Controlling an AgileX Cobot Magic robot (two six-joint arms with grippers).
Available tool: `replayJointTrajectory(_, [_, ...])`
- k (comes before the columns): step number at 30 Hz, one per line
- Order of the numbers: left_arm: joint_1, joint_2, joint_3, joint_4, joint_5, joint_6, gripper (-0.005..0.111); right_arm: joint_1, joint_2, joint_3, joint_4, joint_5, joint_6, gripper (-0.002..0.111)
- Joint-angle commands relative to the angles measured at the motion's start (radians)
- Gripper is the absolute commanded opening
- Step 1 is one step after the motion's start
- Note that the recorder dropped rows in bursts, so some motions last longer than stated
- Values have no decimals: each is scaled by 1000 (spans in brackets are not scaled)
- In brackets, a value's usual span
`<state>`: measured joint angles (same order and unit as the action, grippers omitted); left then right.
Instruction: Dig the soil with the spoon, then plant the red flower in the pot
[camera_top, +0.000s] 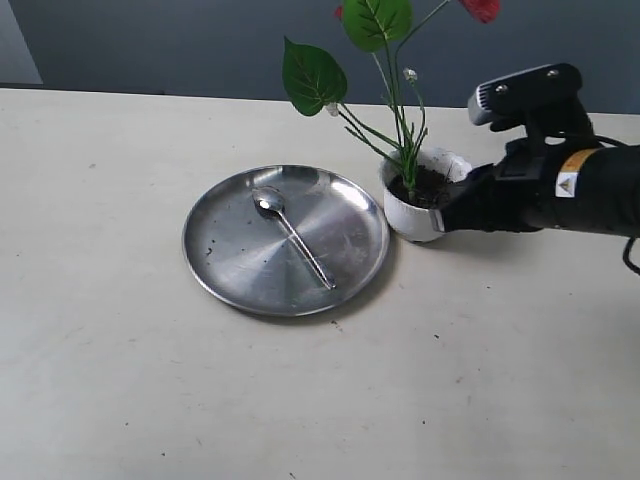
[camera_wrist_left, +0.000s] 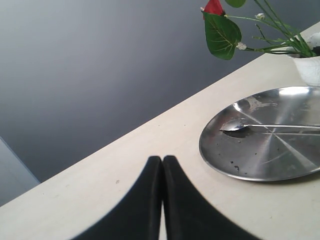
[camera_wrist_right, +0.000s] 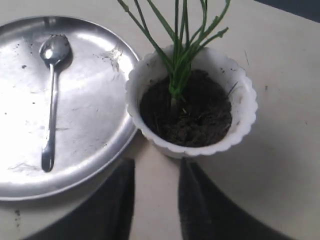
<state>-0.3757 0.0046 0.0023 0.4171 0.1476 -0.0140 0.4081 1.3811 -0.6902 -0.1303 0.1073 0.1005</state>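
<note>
The white scalloped pot (camera_top: 420, 215) (camera_wrist_right: 239, 127) stands just right of the steel plate, filled with dark soil (camera_wrist_right: 192, 112) (camera_top: 428, 184). The red flower (camera_top: 385, 90) stands upright in that soil, its green stems (camera_wrist_right: 177, 65) rising from the middle; a red bloom (camera_wrist_left: 214, 7) and a leaf show in the left wrist view. The spoon (camera_top: 290, 232) (camera_wrist_right: 51, 95) (camera_wrist_left: 260, 126) lies on the plate, bowl toward the far side. My right gripper (camera_wrist_right: 156, 167) (camera_top: 447, 218) is partly open and closing right beside the pot, nothing between its fingers. My left gripper (camera_wrist_left: 162, 162) is shut and empty, away from the plate.
The round steel plate (camera_top: 230, 265) (camera_wrist_right: 90, 150) (camera_wrist_left: 250, 165) lies mid-table with soil specks on it. A beige tabletop (camera_top: 120, 380) spreads around it. A dark grey wall (camera_top: 150, 45) runs behind the table's far edge.
</note>
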Motion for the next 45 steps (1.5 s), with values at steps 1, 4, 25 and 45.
replayJointTrajectory(1, [-7,-5,-2,-8,-11,-6,1,0,-154,75,13,94,11,0])
replayJointTrajectory(4, [-7,-5,-2,-8,-11,-6,1,0,-281,121,35,178,11,3])
replayJointTrajectory(25, [-7,-5,-2,-8,-12,-6,1,0,-1208,236,187,304,10,3])
replayJointTrajectory(45, [-7,-5,-2,-8,-12,-6,1,0,-1381,236,120,507,11,3])
